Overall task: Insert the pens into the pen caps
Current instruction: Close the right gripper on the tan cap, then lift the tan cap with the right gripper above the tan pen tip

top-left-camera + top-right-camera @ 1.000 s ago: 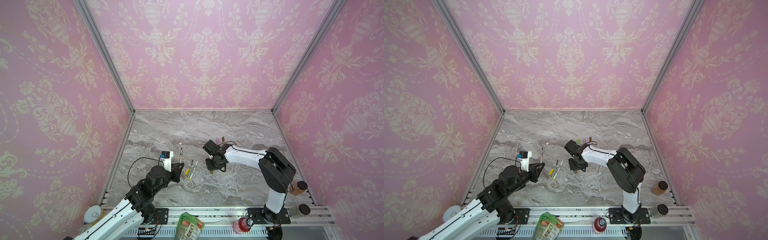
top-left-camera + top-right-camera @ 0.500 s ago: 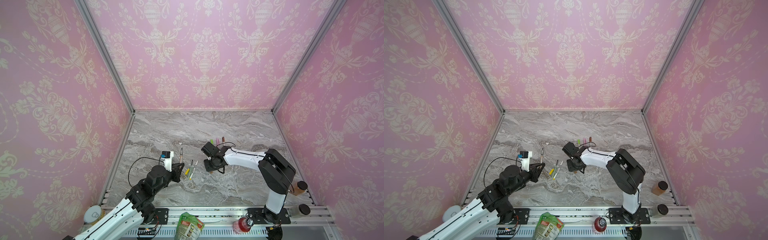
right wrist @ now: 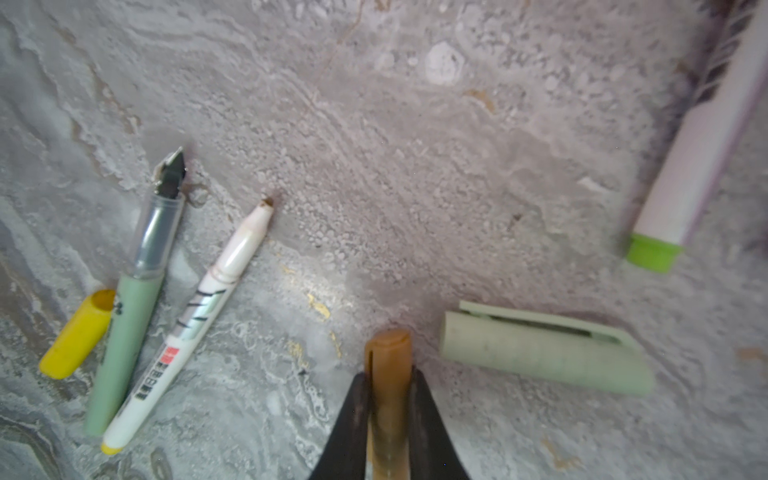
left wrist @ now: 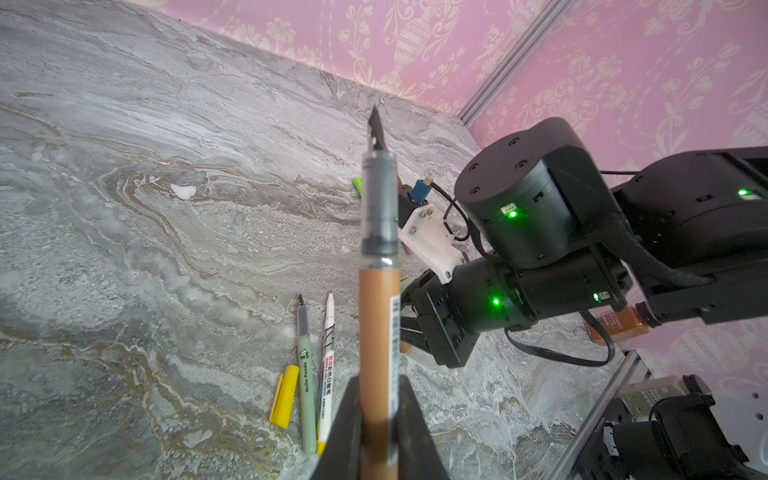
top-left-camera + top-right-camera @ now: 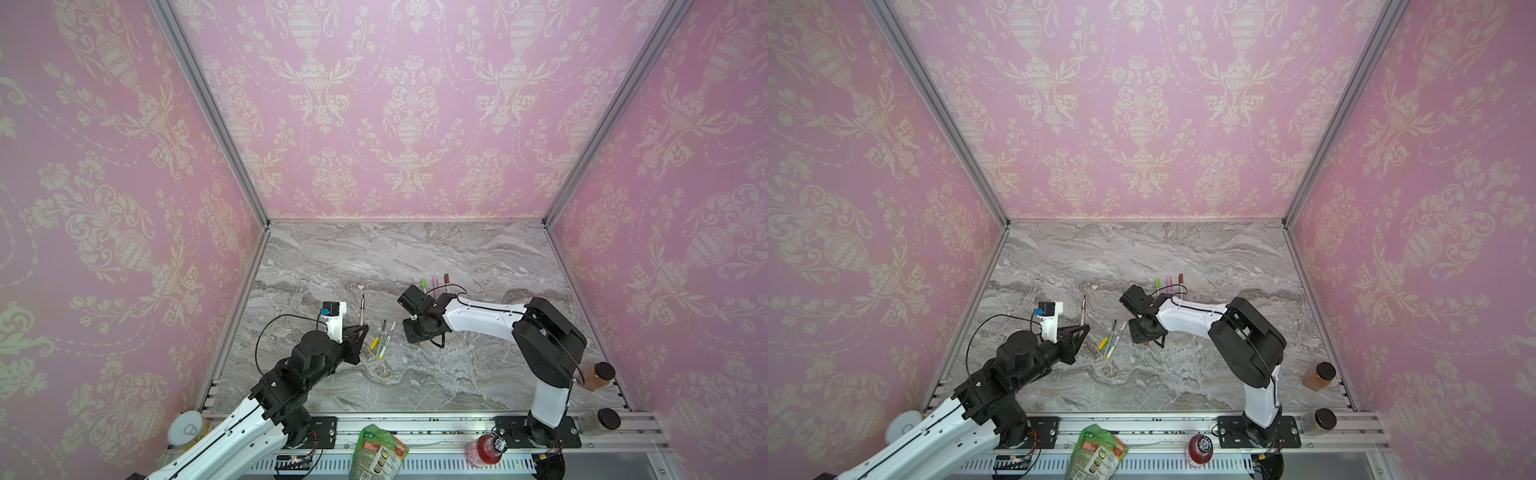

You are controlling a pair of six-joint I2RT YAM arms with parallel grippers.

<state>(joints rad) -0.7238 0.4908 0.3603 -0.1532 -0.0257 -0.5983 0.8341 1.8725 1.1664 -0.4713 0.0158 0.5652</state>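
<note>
Right gripper [image 3: 388, 399]: your jaws have narrowed since a second ago, now pinching tan cap [image 3: 388, 353], just beside pale green cap [image 3: 540, 353] lying on marble table [image 3: 415, 166].
Left gripper [image 4: 379, 407]: clamped on tan pen [image 4: 379, 324], nib outward, raised.

Left arm [image 5: 232, 432], right arm [image 5: 482, 318]: white shells, black round joints, braided black cable [image 4: 642, 255], green LEDs [image 4: 494, 301], white screwed bracket [image 4: 428, 239].
</note>
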